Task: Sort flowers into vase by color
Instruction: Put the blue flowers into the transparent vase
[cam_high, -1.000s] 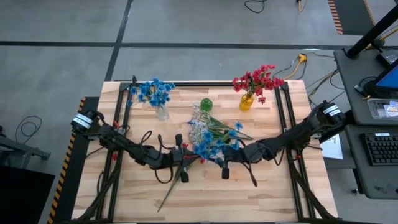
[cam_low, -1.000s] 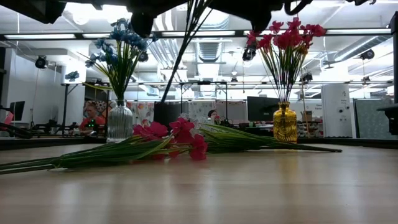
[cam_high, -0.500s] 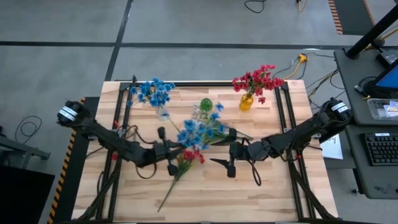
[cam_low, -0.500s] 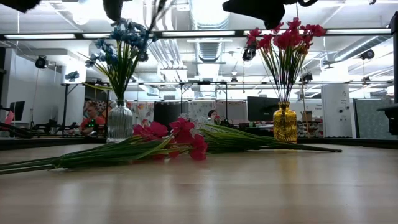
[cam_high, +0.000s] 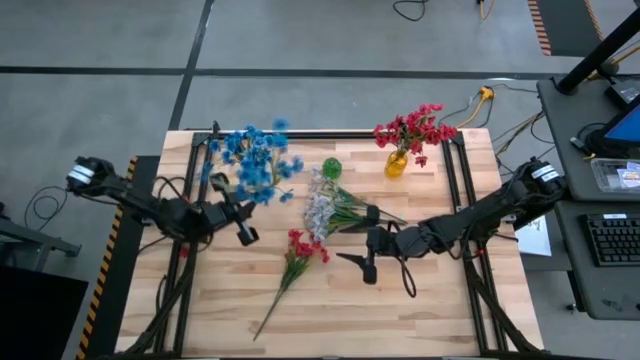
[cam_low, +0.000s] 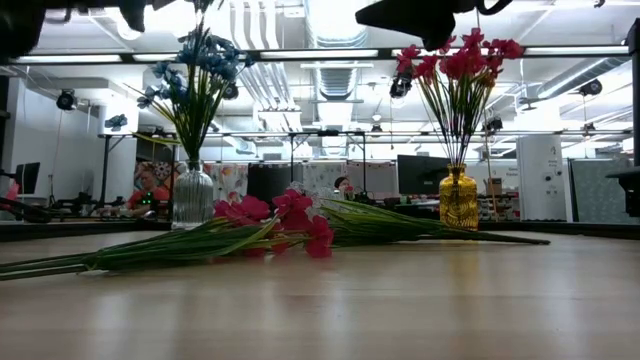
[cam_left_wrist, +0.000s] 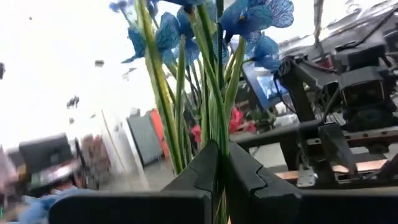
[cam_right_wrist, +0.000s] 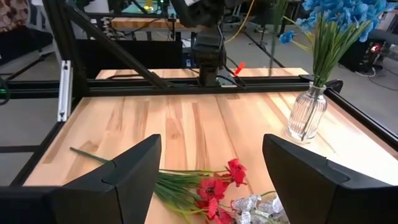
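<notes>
My left gripper (cam_high: 243, 232) is shut on a bunch of blue flowers (cam_high: 264, 172), raised over the table's left half beside the blue flowers (cam_low: 190, 80) standing in the clear vase (cam_low: 192, 195). My right gripper (cam_high: 366, 242) stands open above the table's middle, with nothing between its fingers. White flowers (cam_high: 320, 207) lie on the boards by a green vase (cam_high: 331, 167). A red spray (cam_high: 300, 250) lies nearer the front. More red flowers (cam_high: 412, 128) stand in the yellow vase (cam_high: 397, 163). My left gripper pinches the blue bunch's green stems (cam_left_wrist: 216, 138) between its two shut fingers, which lie across the stems. The bunch is lifted clear of the table. It rises from the fingers, blossoms (cam_left_wrist: 249, 18) uppermost and leaning toward the far edge.
Black frame rails (cam_high: 455, 190) run along the table's left, right and far sides. The boards in front of the red spray (cam_right_wrist: 214, 186) are bare wood. Desks, screens and a person show in the room behind the table.
My left gripper has carried the blue bunch from the table's middle toward the left and far edges, rising and rolling; the blossoms now hang by the clear vase. My right gripper's fingers stand wider apart than before. The white flowers that lay under the bunch now show.
</notes>
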